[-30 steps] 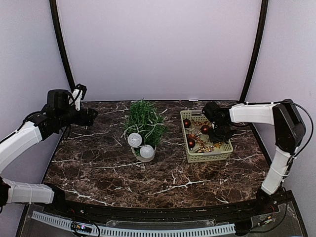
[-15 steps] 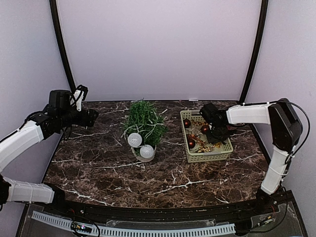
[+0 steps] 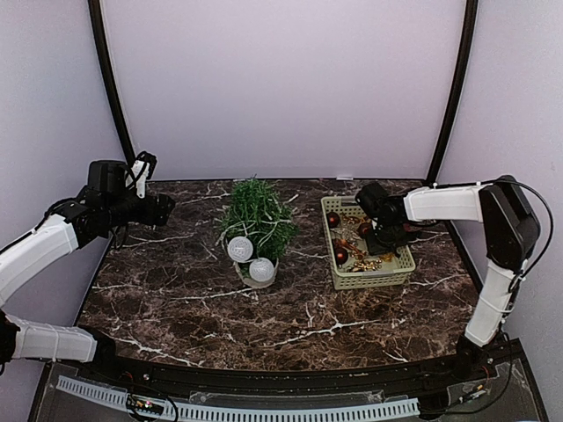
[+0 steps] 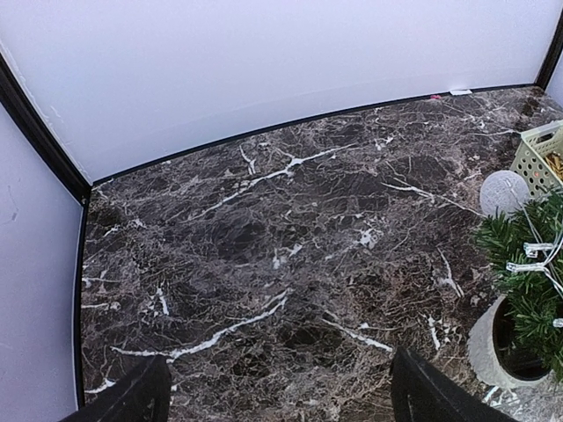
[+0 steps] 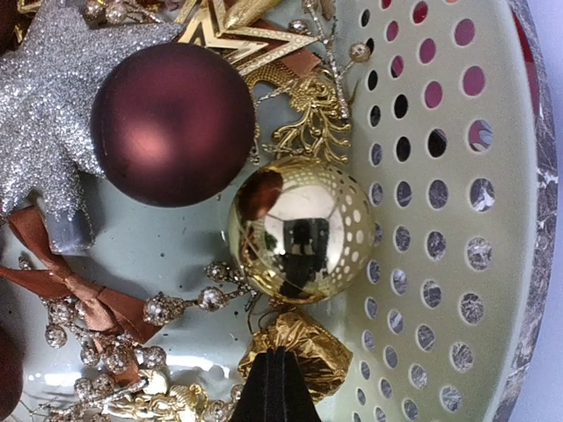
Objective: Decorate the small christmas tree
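Over basket, right claw mostly cut off; grip unclear.

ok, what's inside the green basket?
In the basket: dark red baubles, a gold bauble, silver glitter star, bead strings, gold trinkets. Whatever lies under that pile, or beneath the right claw, is hidden.

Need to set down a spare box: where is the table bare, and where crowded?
Bare: the marble table between the left gripper and the small christmas tree, and the near strip. Crowded: the ornament-filled green basket, right gripper inside.
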Available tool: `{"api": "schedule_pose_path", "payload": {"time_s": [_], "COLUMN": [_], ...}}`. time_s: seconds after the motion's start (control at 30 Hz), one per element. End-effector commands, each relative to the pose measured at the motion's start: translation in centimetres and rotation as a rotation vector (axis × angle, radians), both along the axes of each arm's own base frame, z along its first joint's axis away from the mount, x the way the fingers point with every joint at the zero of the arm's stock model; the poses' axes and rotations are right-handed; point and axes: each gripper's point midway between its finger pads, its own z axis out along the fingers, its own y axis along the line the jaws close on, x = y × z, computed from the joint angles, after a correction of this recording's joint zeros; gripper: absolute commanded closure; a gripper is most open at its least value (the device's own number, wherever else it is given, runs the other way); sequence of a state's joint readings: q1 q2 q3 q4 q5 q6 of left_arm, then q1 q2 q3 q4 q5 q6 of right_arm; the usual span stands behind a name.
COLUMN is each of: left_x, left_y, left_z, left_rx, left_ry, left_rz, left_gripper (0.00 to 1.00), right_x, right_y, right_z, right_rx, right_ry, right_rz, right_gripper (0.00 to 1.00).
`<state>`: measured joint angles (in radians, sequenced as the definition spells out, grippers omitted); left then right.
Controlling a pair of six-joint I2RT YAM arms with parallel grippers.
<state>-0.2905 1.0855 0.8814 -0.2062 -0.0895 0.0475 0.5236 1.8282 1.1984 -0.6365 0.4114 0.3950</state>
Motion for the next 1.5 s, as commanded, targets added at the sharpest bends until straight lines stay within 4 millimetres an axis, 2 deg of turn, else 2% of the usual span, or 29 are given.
{"api": "schedule_pose_path", "payload": {"time_s": [0.0, 0.2, 0.4, 0.5, 0.67, 0.9, 1.07, 1.13, 1.23, 1.47], "left_x": [0.2, 0.2, 0.1, 0.1, 0.0, -0.1, -0.1, -0.1, -0.1, -0.2], "left_y": [0.2, 0.2, 0.1, 0.2, 0.1, 0.1, 0.0, 0.0, 0.0, 0.0], "left_z": [0.6, 0.6, 0.7, 0.8, 0.9, 1.1, 1.1, 1.1, 1.2, 1.3], "left_rx": [0.000, -0.003, -0.006, -0.009, -0.014, -0.018, -0.019, -0.019, -0.020, -0.021], "left_ry": [-0.023, -0.025, -0.026, -0.030, -0.032, -0.039, -0.040, -0.040, -0.042, -0.046], "left_rz": [0.010, 0.007, 0.006, 0.006, 0.002, 0.001, -0.002, -0.002, -0.002, -0.003], "left_gripper": [0.11, 0.11, 0.11, 0.12, 0.11, 0.12, 0.12, 0.12, 0.12, 0.12], "right_x": [-1.1, -0.7, -0.7, -1.0, -1.8, -5.2, -7.7, -8.3, -9.1, -9.8], "right_y": [-0.5, -0.2, 1.7, 4.4, 10.0, 18.0, 22.2, 23.3, 25.0, 27.4], "right_z": [2.5, 7.6, 11.6, 14.3, 20.3, 27.4, 32.1, 32.9, 33.0, 30.9], "right_rx": [0.014, 0.092, 0.257, 0.434, 0.727, 0.983, 1.120, 1.147, 1.168, 1.162], "right_ry": [-0.011, -0.132, -0.217, -0.260, -0.339, -0.391, -0.438, -0.437, -0.409, -0.347], "right_rz": [-0.028, -0.043, -0.005, 0.077, 0.230, 0.478, 0.616, 0.651, 0.695, 0.716], "right_gripper": [1.00, 1.00, 1.00, 1.00, 1.00, 1.00, 1.00, 1.00, 1.00, 1.00]}}
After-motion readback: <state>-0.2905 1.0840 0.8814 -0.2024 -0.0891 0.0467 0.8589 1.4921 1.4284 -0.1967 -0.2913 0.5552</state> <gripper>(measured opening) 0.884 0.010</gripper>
